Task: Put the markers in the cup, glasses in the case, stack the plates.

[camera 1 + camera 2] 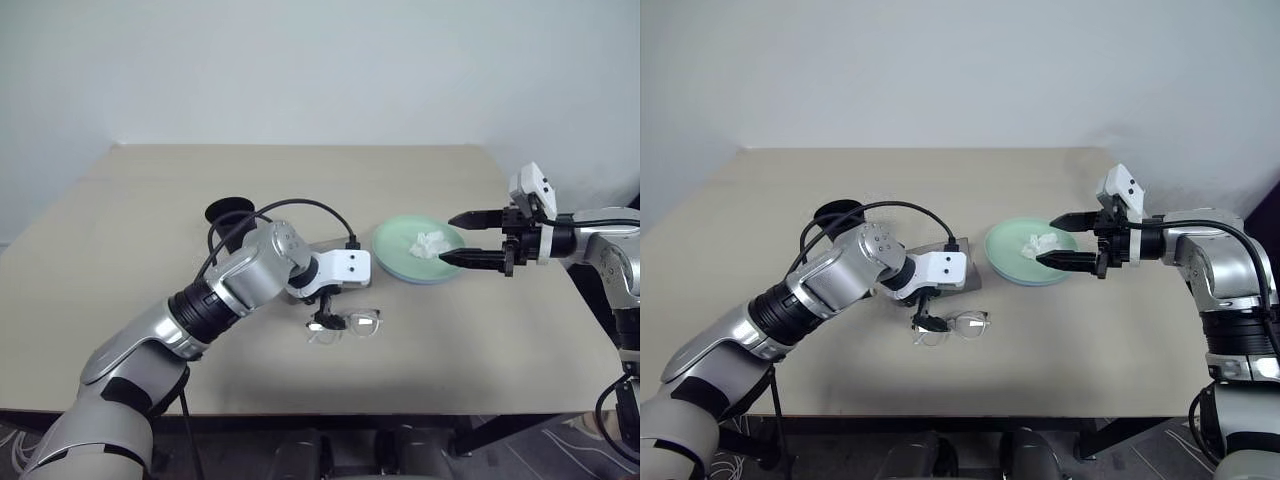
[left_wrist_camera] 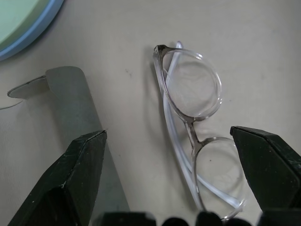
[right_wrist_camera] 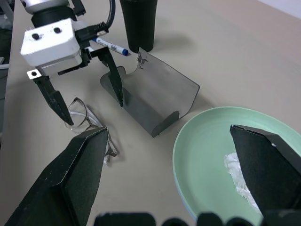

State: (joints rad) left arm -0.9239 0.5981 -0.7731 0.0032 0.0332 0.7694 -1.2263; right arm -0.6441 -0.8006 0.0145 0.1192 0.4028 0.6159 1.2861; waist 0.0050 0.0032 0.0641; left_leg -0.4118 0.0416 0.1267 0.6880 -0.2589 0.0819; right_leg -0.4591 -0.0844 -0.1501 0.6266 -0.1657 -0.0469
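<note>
Right wrist view carried most of the layout, so you can read the scene from it. On the tabletop (image 1: 150,220) the largest task item was the mint green plate (image 3: 207,136), with a light blue rim showing just under its edge in the left wrist view, which I judged to be the blue plate (image 2: 28,35) already beneath it; stacking looked done. A crumpled tissue (image 3: 240,179) lay on the green plate.

Next in size, the case (image 3: 155,101) stood open just beside the plate, lid raised, its hollow turned towards the glasses; I judged it was left that way so the glasses could go straight in. Behind it stood the black cup (image 3: 138,21), with the blue-capped marker (image 3: 110,46) lying on the tabletop at its foot, not yet inside. The second marker could not be made out.

The glasses (image 2: 195,136) lay folded on the tabletop, near the case but apart from it. Your left claw (image 3: 84,101) pointed steeply down over them, fingers spread wide on either side of the frame and holding nothing, apparently set for a pinch across it. Your right claw (image 1: 470,238) hovered wide and empty over the plate's edge, seemingly parked clear of the left arm.
</note>
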